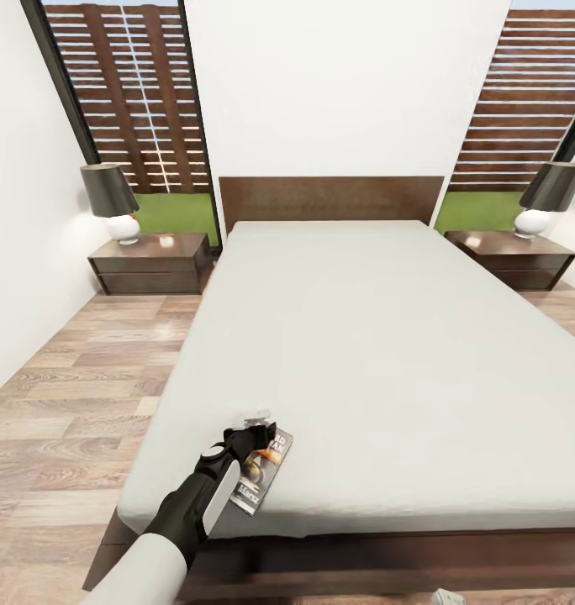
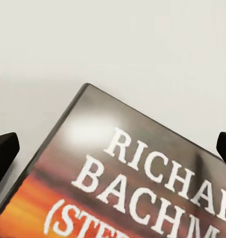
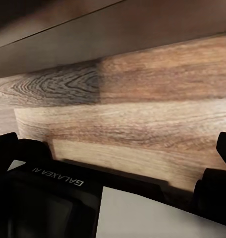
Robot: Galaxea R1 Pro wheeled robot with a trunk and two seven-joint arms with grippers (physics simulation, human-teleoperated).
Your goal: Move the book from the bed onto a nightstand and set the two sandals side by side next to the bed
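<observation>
The left gripper (image 1: 255, 435) hangs over the book (image 1: 262, 470), jaws spread wide to either side of its cover, not closed on it. The book lies flat on the bed (image 1: 363, 353) near the foot edge, toward the left corner. The right gripper (image 3: 113, 148) is open over the wood floor (image 3: 142, 119)
</observation>
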